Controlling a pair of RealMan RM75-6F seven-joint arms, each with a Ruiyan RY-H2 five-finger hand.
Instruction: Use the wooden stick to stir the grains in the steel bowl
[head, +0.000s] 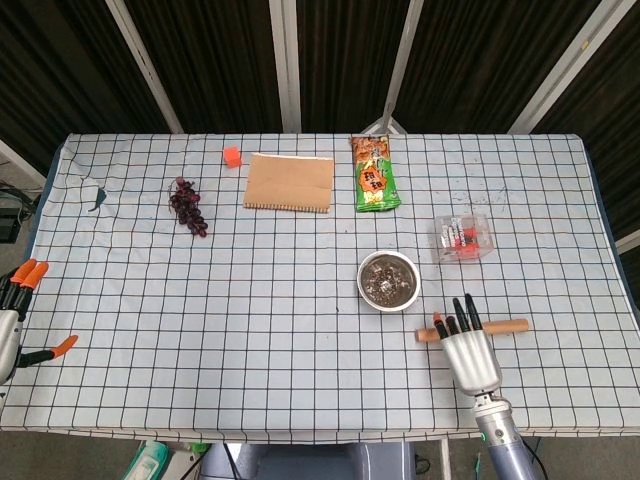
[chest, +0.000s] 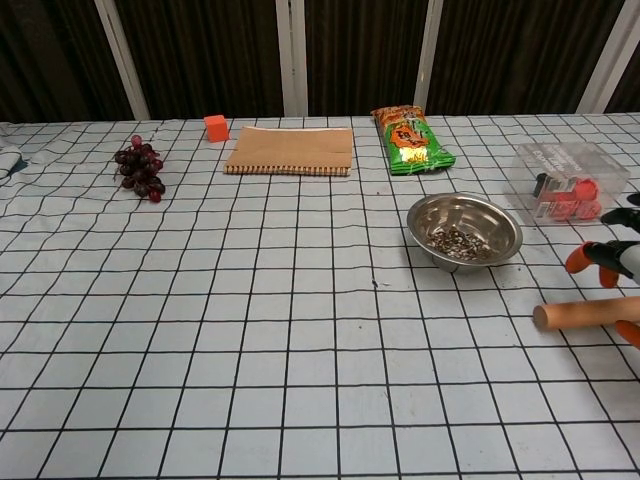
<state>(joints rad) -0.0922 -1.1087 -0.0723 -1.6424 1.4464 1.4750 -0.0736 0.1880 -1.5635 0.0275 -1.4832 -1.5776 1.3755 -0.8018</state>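
Observation:
The steel bowl (head: 389, 280) (chest: 465, 229) holds dark grains and stands right of the table's centre. A short way in front of it and to its right, my right hand (head: 470, 355) (chest: 612, 258) grips the wooden stick (head: 505, 326) (chest: 580, 314). The stick lies roughly level, crosswise under the fingers, with its rounded end pointing left, and stays outside the bowl. In the chest view part of the hand and the stick show at the right edge. My left hand (head: 15, 320) hangs at the table's far left edge with fingers apart, holding nothing.
A clear plastic box (head: 462, 237) with red items sits right of the bowl. Along the far side lie a green snack bag (head: 374, 174), a brown notebook (head: 289, 182), an orange cube (head: 232, 156) and dark grapes (head: 188, 207). The checked cloth (head: 250, 330) covers the table.

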